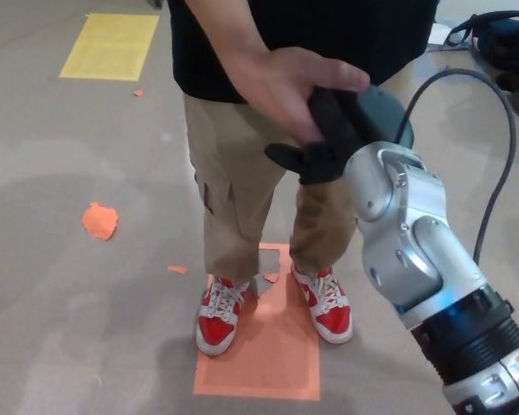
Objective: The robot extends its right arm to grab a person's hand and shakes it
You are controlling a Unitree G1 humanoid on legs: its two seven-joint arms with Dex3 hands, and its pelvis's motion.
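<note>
Right black three-fingered robot hand [329, 138] clasped with the person's bare hand [285, 86], fingers wrapped around it, above the orange floor rectangle [268, 354].
</note>
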